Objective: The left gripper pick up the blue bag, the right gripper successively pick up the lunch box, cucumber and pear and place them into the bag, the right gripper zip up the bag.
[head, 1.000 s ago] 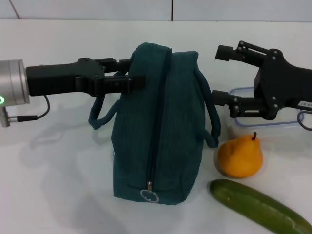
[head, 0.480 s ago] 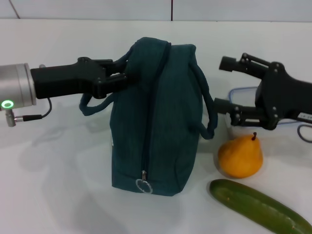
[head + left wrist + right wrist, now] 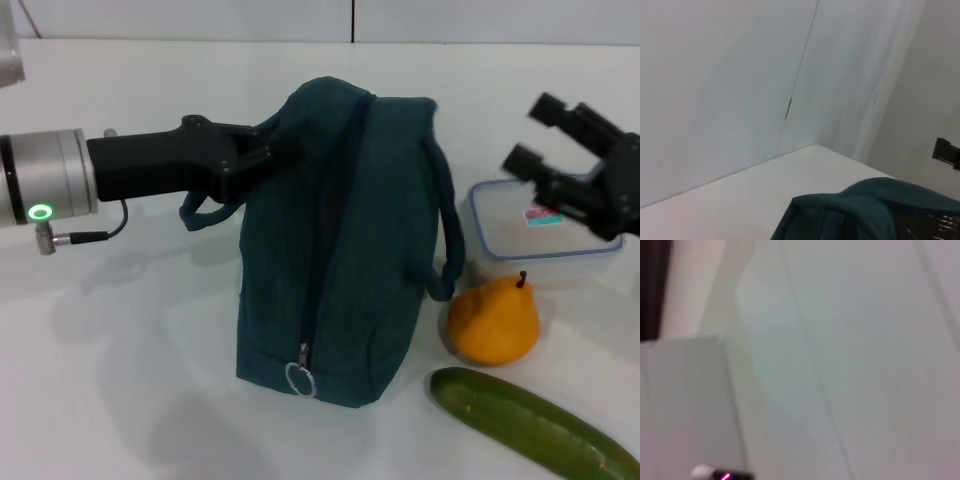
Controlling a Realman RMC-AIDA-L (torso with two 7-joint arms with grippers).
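Note:
The blue bag (image 3: 340, 240) stands tall at the table's middle, leaning a little, its zipper open and the ring pull (image 3: 300, 380) low at the front. My left gripper (image 3: 268, 152) reaches in from the left, shut on the bag's upper left edge by a handle loop. The left wrist view shows mostly wall and tabletop, with the bag's fabric at the bottom edge. At the far right my right gripper (image 3: 542, 135) hangs open and empty above the lunch box (image 3: 535, 240). The pear (image 3: 492, 320) sits in front of the box. The cucumber (image 3: 530, 428) lies at the front right.
All of it rests on a white table (image 3: 120, 380) with a pale wall behind. Bare tabletop lies left of and in front of the bag. The right wrist view shows mostly blurred pale wall.
My left gripper carried the bag's top to the right, so the bag leans differently. My right gripper drew back to the right, uncovering the lunch box's lid.

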